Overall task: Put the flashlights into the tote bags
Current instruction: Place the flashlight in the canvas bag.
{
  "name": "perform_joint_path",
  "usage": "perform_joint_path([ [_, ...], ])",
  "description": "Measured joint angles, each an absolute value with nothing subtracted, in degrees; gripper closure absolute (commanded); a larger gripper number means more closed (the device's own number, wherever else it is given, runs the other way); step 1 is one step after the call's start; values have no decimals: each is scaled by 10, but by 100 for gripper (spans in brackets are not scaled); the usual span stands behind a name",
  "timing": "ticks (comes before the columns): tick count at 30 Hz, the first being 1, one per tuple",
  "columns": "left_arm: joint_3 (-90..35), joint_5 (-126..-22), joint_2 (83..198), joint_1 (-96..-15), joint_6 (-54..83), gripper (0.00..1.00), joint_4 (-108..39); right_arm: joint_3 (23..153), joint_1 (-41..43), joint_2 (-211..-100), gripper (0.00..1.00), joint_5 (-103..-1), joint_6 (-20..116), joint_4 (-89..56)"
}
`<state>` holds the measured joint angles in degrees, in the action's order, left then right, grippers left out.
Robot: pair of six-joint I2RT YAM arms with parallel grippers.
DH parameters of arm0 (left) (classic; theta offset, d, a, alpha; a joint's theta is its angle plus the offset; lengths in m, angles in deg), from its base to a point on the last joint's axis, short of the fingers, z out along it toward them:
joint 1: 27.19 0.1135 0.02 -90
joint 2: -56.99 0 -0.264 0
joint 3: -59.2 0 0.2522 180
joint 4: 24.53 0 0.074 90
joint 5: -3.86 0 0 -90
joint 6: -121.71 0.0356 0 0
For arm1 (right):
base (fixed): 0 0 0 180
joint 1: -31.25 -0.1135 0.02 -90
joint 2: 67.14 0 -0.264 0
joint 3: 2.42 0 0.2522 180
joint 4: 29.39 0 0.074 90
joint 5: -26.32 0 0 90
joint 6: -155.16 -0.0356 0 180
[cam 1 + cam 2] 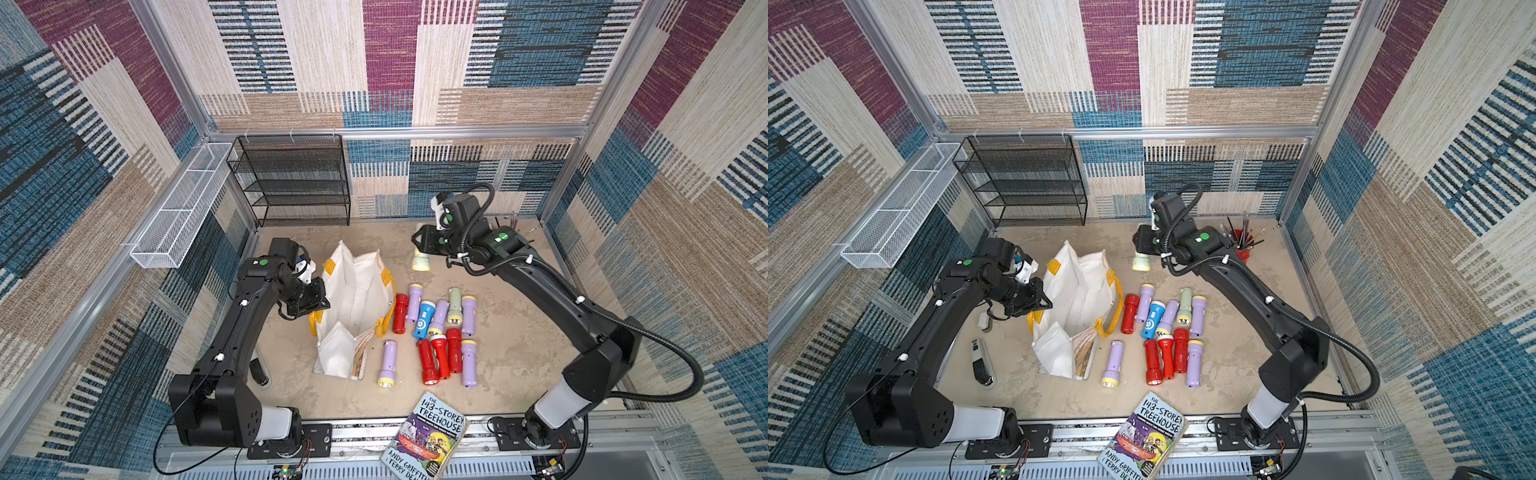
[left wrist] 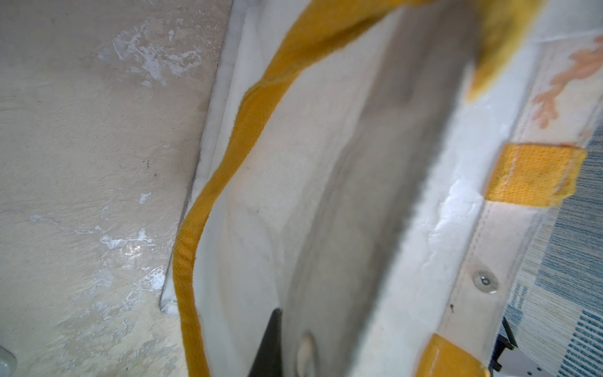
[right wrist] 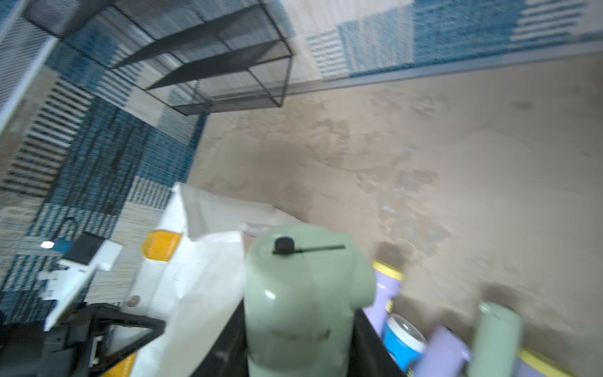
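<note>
Patchwork carpet walls are enclosing a beige tabletop (image 1: 519,353). Left claw (image 1: 321,306) is sitting at the 9 o'clock rim of the white tote bag (image 1: 337,353), its jaws pinched together on the fabric wall beside a yellow handle (image 2: 208,196). I judge it is holding the mouth spread so that something can drop in.

Right claw (image 1: 419,248) is clamping a pale green flashlight (image 1: 420,261) by its barrel, wider end pointing away from the claw. It is hanging at about 1 o'clock of the bag and apart from it, probably heading for the opening. Remaining flashlights (image 1: 440,328) are lying in a loose heap at 3 o'clock of the bag, with one lilac flashlight (image 1: 387,363) lying alone at 5 o'clock. None is showing inside the bag.

Left wrist view is adding what the top views are missing: white fabric running between the fingers (image 2: 267,346) and a metal snap (image 2: 486,280) on the rim. Right wrist view, though blurred, is showing the green barrel seated between dark fingers (image 3: 225,346). In a top view a red cup (image 1: 1244,249) of pencils is showing at 2 o'clock behind the right arm; neither wrist view is catching it.
</note>
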<state>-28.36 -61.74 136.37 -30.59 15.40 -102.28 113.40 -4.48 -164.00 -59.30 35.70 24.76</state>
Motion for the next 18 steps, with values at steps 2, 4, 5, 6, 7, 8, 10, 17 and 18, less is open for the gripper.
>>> perform_joint_path([
  [2,-279,-616,1360,-306,154,88,-1020,1191,-68,-1685,65,-579,361,246],
  [4,-275,-615,1357,-306,154,88,-1018,1249,-92,-1730,65,-562,366,248],
  [5,-275,-613,1356,-306,154,88,-1017,1271,-99,-1746,65,-556,367,250],
  [6,-274,-613,1355,-306,154,88,-1015,1300,-108,-1766,65,-549,368,251],
  [7,-274,-609,1354,-306,154,88,-1015,1327,-118,-1786,65,-543,368,254],
  [8,-273,-606,1352,-306,154,88,-1015,1351,-126,-1803,65,-537,370,258],
  [10,-272,-603,1349,-306,154,89,-1014,1400,-143,-1839,65,-526,372,264],
  [17,-266,-602,1344,-306,153,90,-1006,1464,-184,-1915,67,-487,371,300],
  [18,-264,-602,1344,-305,152,91,-1004,1461,-187,-1917,67,-484,371,304],
])
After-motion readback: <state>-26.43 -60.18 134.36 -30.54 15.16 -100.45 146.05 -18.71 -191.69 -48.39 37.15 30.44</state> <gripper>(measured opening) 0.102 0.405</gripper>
